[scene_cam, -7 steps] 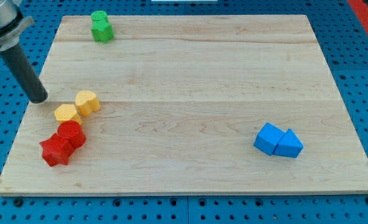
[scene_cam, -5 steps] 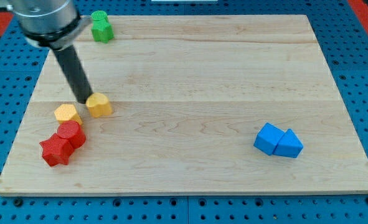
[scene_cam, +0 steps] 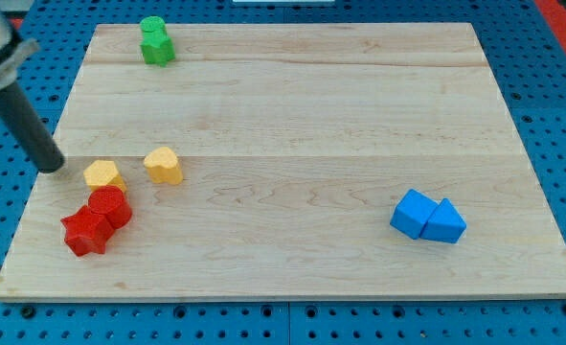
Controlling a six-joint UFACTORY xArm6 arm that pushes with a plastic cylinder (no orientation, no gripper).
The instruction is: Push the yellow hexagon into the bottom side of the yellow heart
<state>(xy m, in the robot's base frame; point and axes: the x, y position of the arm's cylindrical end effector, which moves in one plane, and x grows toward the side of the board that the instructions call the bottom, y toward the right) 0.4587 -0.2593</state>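
The yellow hexagon (scene_cam: 101, 174) lies near the board's left edge, touching the red cylinder (scene_cam: 109, 205) below it. The yellow heart (scene_cam: 164, 165) lies a short gap to the hexagon's right and slightly higher, apart from it. My tip (scene_cam: 51, 166) is at the board's left edge, to the left of the hexagon with a small gap between them. The dark rod slants up to the view's top left.
A red star (scene_cam: 85, 233) touches the red cylinder at the lower left. A green block (scene_cam: 155, 41) stands at the top left. A blue cube (scene_cam: 414, 213) and a blue triangular block (scene_cam: 444, 222) sit together at the right. The wooden board (scene_cam: 302, 144) lies on a blue pegboard.
My tip swept right to the heart and nudged it to the right, away from the hexagon, then swung back to the board's left edge. The hexagon stayed put.
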